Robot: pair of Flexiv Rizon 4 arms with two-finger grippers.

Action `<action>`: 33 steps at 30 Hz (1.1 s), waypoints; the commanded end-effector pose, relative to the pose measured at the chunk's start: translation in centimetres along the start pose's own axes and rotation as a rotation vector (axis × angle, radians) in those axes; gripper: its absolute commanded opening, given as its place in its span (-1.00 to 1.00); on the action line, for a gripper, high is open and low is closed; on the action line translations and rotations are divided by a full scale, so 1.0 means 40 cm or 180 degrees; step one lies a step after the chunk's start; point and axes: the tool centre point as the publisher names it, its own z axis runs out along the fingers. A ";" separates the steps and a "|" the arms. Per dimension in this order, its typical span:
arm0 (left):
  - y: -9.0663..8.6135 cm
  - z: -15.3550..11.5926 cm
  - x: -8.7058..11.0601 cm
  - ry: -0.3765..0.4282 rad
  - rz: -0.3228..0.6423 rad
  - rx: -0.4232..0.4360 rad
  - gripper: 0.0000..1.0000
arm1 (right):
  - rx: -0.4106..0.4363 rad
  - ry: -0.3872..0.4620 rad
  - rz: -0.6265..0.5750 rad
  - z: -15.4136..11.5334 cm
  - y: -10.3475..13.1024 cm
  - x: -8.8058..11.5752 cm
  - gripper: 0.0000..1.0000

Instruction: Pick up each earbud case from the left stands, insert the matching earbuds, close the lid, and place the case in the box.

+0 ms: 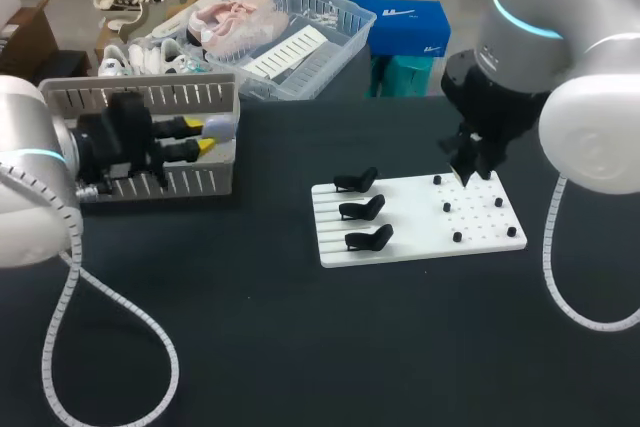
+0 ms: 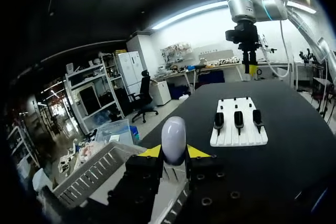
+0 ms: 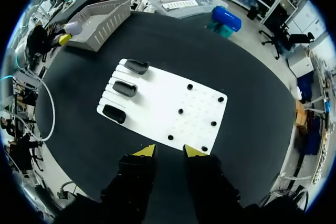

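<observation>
My left gripper is shut on a pale, rounded earbud case, held over the right end of the grey slotted box at the table's left. In the left wrist view the case stands upright between the yellow fingertips. A white board lies mid-table with three empty black stands on its left half. My right gripper hangs above the board's far right corner. In the right wrist view, the right gripper is open with nothing between its fingers, just off the board's edge.
Several small black pegs stick up from the board's right half. A clear plastic crate holding shoes sits at the table's back edge, behind the grey box. Bare black tabletop stretches in front of the board.
</observation>
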 end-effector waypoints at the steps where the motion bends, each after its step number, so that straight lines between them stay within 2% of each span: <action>1: 0.055 0.022 0.030 0.0132 -0.0091 -0.0312 -1.00 | 0.0041 -0.0079 0.0105 -0.005 -0.020 0.030 -0.42; 2: 0.069 0.028 0.041 0.0211 -0.0114 -0.0315 -1.00 | 0.0047 -0.0070 0.0133 -0.006 -0.025 0.036 -0.42; 7: 0.137 0.061 0.086 0.0149 -0.0265 -0.0241 -1.00 | 0.0115 0.0016 0.0253 -0.007 -0.042 0.052 -0.42; 15: 0.198 0.129 0.145 0.0407 -0.0478 -0.0101 -1.00 | 0.0147 0.0020 0.0386 -0.015 -0.054 0.067 -0.44; 22: 0.217 0.136 0.132 0.0371 -0.0458 -0.0035 -1.00 | 0.0111 0.0026 0.0450 -0.002 -0.058 0.071 -0.43; 23: 0.216 0.135 0.130 0.0386 -0.0463 -0.0022 -0.76 | 0.0106 0.0025 0.0453 0.000 -0.059 0.071 -0.43; 24: 0.215 0.132 0.128 0.0426 -0.0470 -0.0024 0.37 | 0.0101 0.0026 0.0455 0.002 -0.060 0.070 -0.42; 25: 0.213 0.129 0.128 0.0429 -0.0470 -0.0020 1.00 | 0.0091 0.0026 0.0457 0.004 -0.061 0.070 -0.42; 30: 0.198 0.099 0.133 0.0464 -0.0516 -0.0028 1.00 | 0.0074 0.0026 0.0439 0.009 -0.063 0.067 -0.41; 33: 0.194 0.071 0.121 0.0394 -0.0497 -0.0079 1.00 | 0.0060 0.0018 0.0437 0.011 -0.067 0.068 -0.40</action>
